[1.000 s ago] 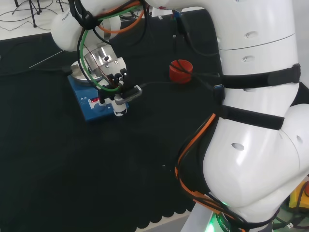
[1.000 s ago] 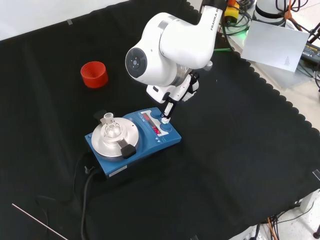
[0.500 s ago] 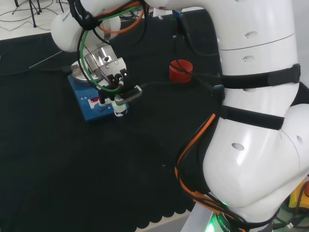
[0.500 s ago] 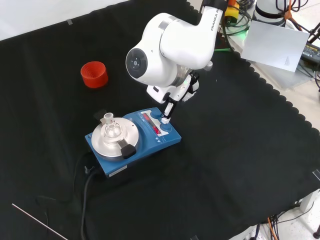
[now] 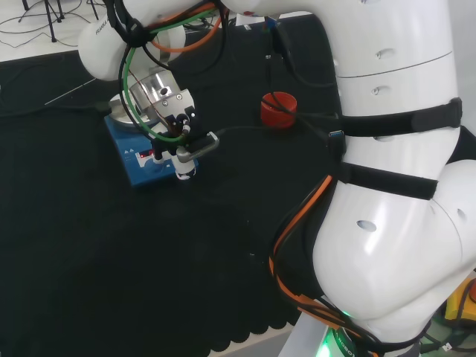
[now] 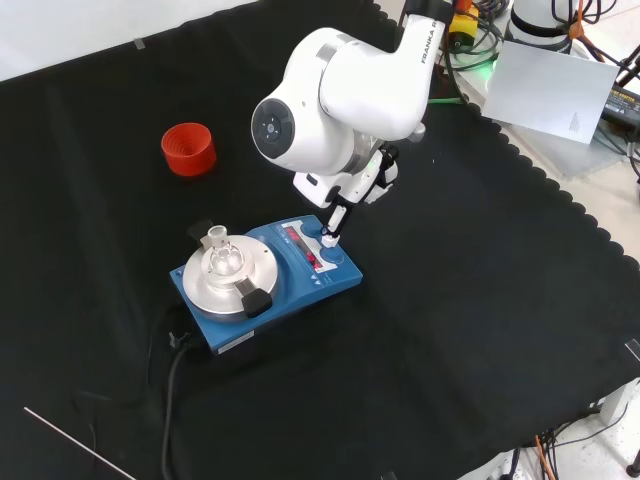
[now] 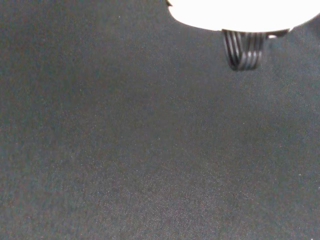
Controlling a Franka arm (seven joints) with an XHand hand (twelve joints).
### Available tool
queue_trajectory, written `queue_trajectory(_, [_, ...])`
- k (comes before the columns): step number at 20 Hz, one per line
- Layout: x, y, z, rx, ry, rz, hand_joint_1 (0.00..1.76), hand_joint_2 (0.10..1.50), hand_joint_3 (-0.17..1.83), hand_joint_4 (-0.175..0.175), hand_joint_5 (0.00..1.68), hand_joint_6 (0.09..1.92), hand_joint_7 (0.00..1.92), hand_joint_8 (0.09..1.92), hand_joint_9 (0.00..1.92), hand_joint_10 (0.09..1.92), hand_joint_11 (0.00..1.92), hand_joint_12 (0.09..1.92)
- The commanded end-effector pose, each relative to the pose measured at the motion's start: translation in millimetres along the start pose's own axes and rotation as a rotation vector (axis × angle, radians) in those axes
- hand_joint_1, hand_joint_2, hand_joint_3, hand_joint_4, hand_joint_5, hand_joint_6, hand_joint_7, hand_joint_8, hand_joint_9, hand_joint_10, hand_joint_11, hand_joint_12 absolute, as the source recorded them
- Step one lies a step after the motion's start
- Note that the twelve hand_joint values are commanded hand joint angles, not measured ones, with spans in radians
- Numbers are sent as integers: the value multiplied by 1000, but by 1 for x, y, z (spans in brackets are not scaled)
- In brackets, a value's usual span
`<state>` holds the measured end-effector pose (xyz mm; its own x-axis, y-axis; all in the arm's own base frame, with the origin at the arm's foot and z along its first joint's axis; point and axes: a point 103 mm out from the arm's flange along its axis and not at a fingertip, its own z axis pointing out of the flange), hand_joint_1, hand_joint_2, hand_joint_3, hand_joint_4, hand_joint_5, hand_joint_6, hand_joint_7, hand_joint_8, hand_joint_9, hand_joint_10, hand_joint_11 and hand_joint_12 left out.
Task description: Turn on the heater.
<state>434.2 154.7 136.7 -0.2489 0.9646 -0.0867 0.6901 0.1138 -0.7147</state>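
The blue heater (image 6: 285,290) stands on the black cloth, with a round metal plate and a lit red display (image 6: 303,247) on its front panel. A small clear flask (image 6: 222,258) sits on the plate. The hand (image 6: 345,205) hangs over the panel's right end in the front view, in plain view below the arm's big white link. One straight finger reaches down onto the blue knob (image 5: 184,172) next to the display. In the head view the hand (image 5: 181,128) covers the near corner of the heater (image 5: 137,165). A ribbed black fingertip (image 7: 242,52) shows over bare cloth in the wrist view.
A red ribbed ring stand (image 6: 188,148) sits on the cloth beyond the heater in the front view. The heater's black cable (image 6: 170,385) runs toward the near edge. A thin rod (image 6: 80,445) lies at the near left. A white sheet (image 6: 555,90) lies off the cloth at the top right.
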Motion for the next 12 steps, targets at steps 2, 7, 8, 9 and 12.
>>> queue_trajectory(2, [-3, -3, -3, -17, 11, -9, 1590, 525, 1342, -74, 350, 141, 1784, 1920, 1832, 1839, 1612, 1500])
queue_trajectory(7, [-6, -24, -23, -61, 21, -7, 1590, 525, 1342, -74, 351, 139, 1784, 1920, 1832, 1838, 1611, 1499])
queue_trajectory(8, [-7, -29, -26, -70, 22, -5, 1590, 525, 1342, -74, 351, 139, 1784, 1920, 1832, 1838, 1611, 1499])
queue_trajectory(9, [-8, -34, -29, -76, 24, -4, 1590, 524, 1343, -74, 351, 138, 1784, 1920, 1833, 1838, 1611, 1499])
queue_trajectory(12, [-5, -48, -37, -96, 22, 4, 1590, 524, 1343, -74, 352, 137, 1783, 1920, 1832, 1837, 1611, 1499])
